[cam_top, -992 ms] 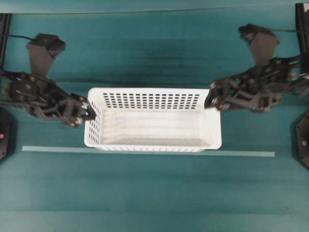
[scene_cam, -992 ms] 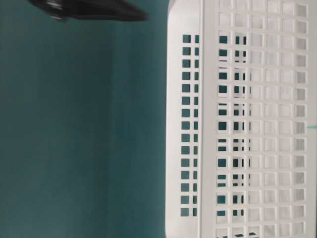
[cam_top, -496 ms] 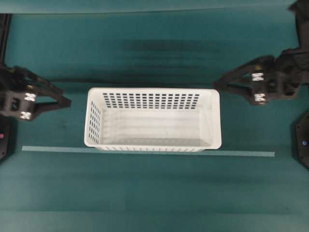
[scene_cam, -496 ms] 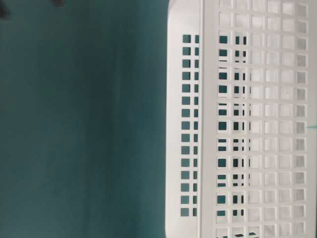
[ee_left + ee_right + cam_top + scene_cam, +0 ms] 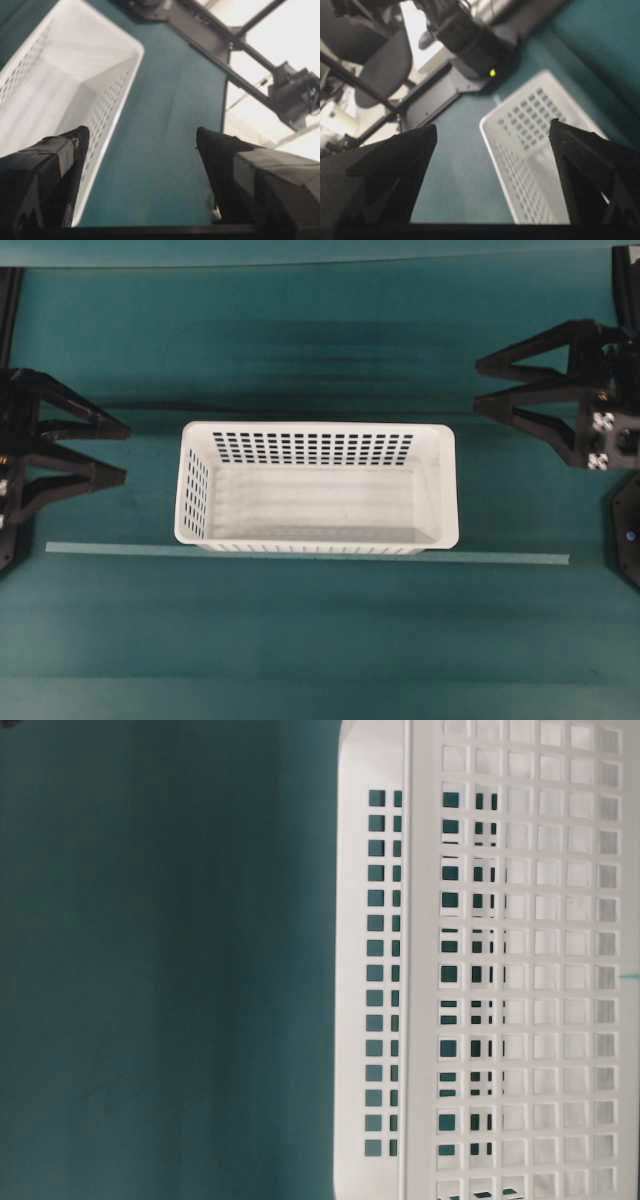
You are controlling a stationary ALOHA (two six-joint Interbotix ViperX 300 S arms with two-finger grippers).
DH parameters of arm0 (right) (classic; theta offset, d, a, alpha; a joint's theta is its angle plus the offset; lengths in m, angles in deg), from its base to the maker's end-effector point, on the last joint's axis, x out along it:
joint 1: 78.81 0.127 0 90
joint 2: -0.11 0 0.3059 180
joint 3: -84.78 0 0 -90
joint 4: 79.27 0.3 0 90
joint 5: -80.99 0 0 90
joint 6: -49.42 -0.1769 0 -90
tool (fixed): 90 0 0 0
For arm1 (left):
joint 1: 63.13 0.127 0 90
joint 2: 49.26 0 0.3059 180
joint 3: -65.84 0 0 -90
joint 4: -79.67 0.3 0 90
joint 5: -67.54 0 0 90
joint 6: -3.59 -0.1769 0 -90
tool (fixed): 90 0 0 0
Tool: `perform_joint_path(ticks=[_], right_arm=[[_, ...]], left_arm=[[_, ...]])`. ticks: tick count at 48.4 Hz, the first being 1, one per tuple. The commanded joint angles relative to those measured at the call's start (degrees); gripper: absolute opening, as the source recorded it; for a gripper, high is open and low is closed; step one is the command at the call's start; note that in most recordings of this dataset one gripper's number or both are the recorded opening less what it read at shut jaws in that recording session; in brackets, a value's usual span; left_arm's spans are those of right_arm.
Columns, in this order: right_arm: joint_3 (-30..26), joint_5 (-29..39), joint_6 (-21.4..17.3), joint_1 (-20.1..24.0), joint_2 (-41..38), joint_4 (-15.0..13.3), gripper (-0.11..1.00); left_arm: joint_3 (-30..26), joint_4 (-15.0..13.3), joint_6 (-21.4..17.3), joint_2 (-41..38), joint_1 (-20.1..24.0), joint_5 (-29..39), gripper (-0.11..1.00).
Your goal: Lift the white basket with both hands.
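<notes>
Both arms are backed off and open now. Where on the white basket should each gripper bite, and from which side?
Probably the rolled rim of the two short end walls. The white basket sits lengthwise between the arms, so the left gripper comes in from the left end and the right gripper from the right. Each has its open jaws facing the basket. The rim is a narrow lip above perforated walls, thin enough to straddle.

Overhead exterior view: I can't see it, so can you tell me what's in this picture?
A white basket, empty, sits in the middle of a teal table. The left gripper and right gripper wait on either side with jaws wide open, apart from it. A thin pale strip runs along the table at the basket's near edge.
</notes>
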Motion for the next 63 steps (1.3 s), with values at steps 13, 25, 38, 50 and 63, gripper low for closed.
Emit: perform_joint_path(ticks=[13, 25, 38, 50, 63], right_arm=[[0.0, -4.7, 13.9, 3.3, 3.6, -2.4, 0.95], [0.4, -3.2, 15.2, 3.4, 8.5, -2.4, 0.95], [2.2, -2.3, 15.1, 3.4, 11.3, -2.4, 0.95], [2.9, -2.3, 15.1, 3.3, 11.4, -2.4, 0.95], [3.2, -2.4, 15.1, 2.8, 11.4, -2.4, 0.95]], left_arm=[[-1.1, 0.2, -11.0, 3.4, -0.4, -3.6, 0.88], [-1.7, 0.2, -14.8, 10.0, -0.4, -3.6, 0.88], [-1.3, 0.2, -14.9, 12.0, -0.5, -3.3, 0.88], [-1.1, 0.2, -14.9, 11.8, -0.5, -3.3, 0.88], [-1.1, 0.2, -14.9, 11.8, -0.5, -3.3, 0.88]])
